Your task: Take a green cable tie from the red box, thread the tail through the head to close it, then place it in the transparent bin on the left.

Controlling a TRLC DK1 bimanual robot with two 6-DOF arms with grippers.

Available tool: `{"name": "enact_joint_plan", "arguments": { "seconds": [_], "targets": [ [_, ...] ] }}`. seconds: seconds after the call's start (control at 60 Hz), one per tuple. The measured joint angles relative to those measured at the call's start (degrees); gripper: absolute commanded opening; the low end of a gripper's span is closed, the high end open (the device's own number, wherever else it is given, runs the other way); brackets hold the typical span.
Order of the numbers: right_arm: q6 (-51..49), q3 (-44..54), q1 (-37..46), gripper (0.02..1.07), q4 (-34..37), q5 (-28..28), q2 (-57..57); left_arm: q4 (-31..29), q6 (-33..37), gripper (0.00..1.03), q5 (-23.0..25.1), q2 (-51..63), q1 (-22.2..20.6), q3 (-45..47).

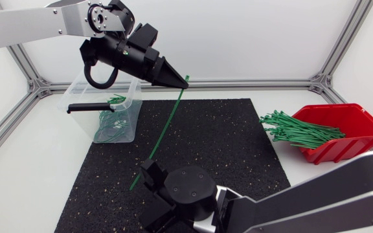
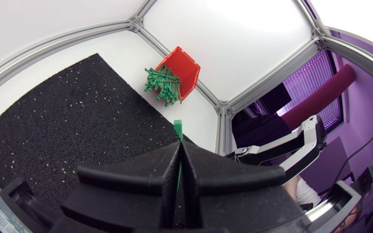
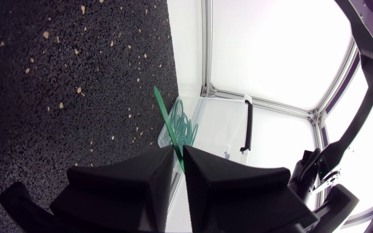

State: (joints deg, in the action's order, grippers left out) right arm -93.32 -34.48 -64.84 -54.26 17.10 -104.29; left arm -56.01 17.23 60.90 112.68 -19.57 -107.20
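Note:
One green cable tie (image 1: 167,126) hangs slanted over the black mat. My left gripper (image 1: 175,79) is shut on it just below its head, above the mat's far edge. In the left wrist view the head (image 2: 178,126) sticks out past the closed fingertips of that gripper (image 2: 181,145). My right gripper (image 1: 149,173), over the mat, is shut on the tail. In the right wrist view the tail (image 3: 164,113) runs out ahead of the right gripper (image 3: 178,152). The red box (image 1: 355,123) holds several loose green ties (image 1: 300,129). The transparent bin (image 1: 89,97) stands behind the left gripper.
The bin has a black handle (image 1: 86,107) and several looped green ties (image 1: 112,126) inside. The black speckled mat (image 1: 238,155) covers the table's middle. Aluminium frame rails (image 1: 251,84) border the far side. The red box (image 2: 183,65) lies far ahead of the left gripper.

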Motion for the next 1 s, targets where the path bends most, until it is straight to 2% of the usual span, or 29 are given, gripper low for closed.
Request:
{"name": "enact_joint_plan", "arguments": {
  "seconds": [0.283, 0.317, 0.567, 0.767, 0.917, 1.0],
  "targets": [
    [0.02, 0.07, -0.46, 0.13, -1.68, 0.24, 0.00, -1.42, 1.84, 0.03, 0.15, 0.00, 0.02, 0.00],
    [0.02, 0.07, -0.66, 0.07, -1.70, 0.26, 0.02, -1.70, 2.16, 0.03, 0.15, 0.00, 0.02, 0.00],
    [1.38, -0.76, -0.70, 0.07, -0.31, 3.72, 0.13, -4.04, 4.28, 0.03, 0.17, -0.02, 0.07, 0.00],
    [13.62, -3.58, -0.68, 0.07, 15.72, 3.50, 6.84, -4.17, 5.38, 0.03, 0.20, -0.02, 0.92, 0.00],
    [24.76, -7.10, -0.55, 0.07, 26.97, 0.79, 13.11, -4.17, 5.95, 0.03, 0.96, -0.48, 1.86, 0.00],
    [32.15, -9.38, 0.00, 0.07, 36.00, -2.45, 16.61, -3.91, 6.54, 0.03, 2.29, -1.60, 2.29, 0.61]
  ]
}}
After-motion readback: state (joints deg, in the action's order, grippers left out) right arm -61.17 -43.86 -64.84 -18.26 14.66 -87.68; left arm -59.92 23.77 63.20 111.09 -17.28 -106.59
